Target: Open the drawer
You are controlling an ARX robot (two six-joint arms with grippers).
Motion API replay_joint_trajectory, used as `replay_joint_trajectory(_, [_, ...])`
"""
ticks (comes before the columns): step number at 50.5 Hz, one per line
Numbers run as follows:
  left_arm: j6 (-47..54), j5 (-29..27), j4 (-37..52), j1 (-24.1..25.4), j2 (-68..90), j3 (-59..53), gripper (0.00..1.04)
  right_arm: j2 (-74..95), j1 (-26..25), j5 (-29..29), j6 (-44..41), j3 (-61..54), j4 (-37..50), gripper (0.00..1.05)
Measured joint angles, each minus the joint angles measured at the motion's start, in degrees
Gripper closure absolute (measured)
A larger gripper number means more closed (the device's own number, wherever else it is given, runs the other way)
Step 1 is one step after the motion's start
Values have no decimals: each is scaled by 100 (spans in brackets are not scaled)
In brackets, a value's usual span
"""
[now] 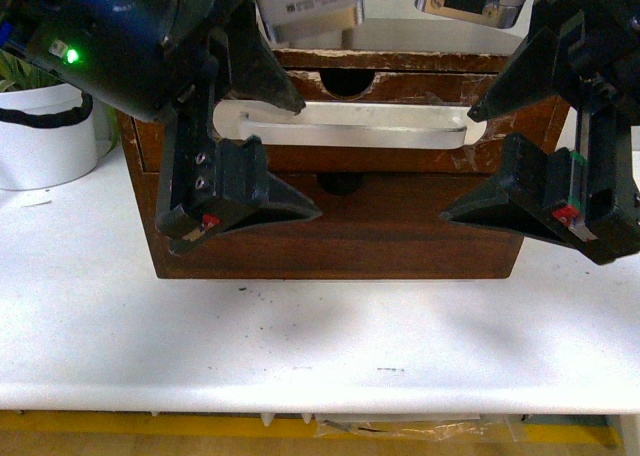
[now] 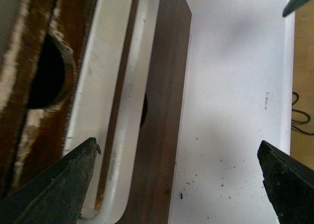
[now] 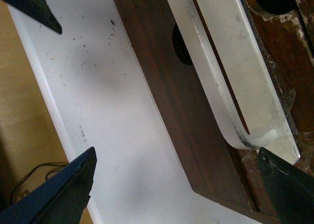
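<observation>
The drawer is the upper one in a dark brown wooden cabinet on the white table. Its scuffed front carries a long white bar handle under a half-round notch, and it looks shut. My left gripper is open in front of the handle's left end. My right gripper is open in front of its right end. In the left wrist view the open gripper has one fingertip beside the handle. In the right wrist view the open gripper has the handle's end near one finger.
Below the drawer is a plain dark front without a handle, seen also in both wrist views. A white plant pot stands at the left. Metal parts of my arms are above the cabinet. The table's front edge is near.
</observation>
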Motion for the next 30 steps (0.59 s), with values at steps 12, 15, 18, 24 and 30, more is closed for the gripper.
replay_joint_trajectory(12, [304, -46, -90, 83, 313, 109, 6, 426, 24, -107, 42, 350, 92, 9])
replay_joint_trajectory(15, [334, -7, -157, 90, 328, 138, 6, 509, 39, -138, 48, 426, 92, 9])
replay_joint_trajectory(18, [389, -2, -258, 87, 330, 157, 6, 568, 50, -146, 57, 470, 92, 9])
replay_joint_trajectory(24, [490, 17, -396, 90, 330, 177, 6, 695, 90, -168, 63, 531, 76, 9])
replay_joint_trajectory(30, [520, 37, -411, 90, 328, 179, 6, 807, 129, -219, 55, 590, -26, 9])
